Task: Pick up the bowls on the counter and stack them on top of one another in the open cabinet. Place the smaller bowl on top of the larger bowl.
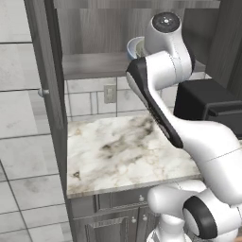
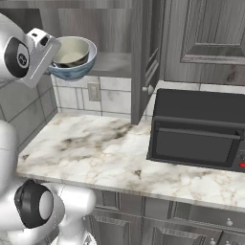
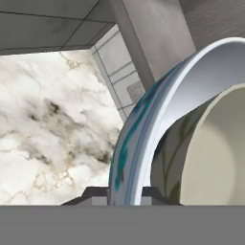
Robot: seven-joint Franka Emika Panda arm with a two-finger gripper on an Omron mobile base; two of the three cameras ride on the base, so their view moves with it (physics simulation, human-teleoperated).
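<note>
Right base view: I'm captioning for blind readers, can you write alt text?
The tool grips the rim of a blue-patterned bowl with a smaller bowl nested inside, at the open cabinet's shelf. Below, a marble counter holds a black oven.

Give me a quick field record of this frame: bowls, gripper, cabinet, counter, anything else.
larger bowl: blue-patterned, at the front edge of the open cabinet shelf, part of it past the edge
smaller bowl: nested inside the larger bowl
gripper: shut on the larger bowl's rim
counter: no bowls left on it
other: black oven on the counter to the right
</note>
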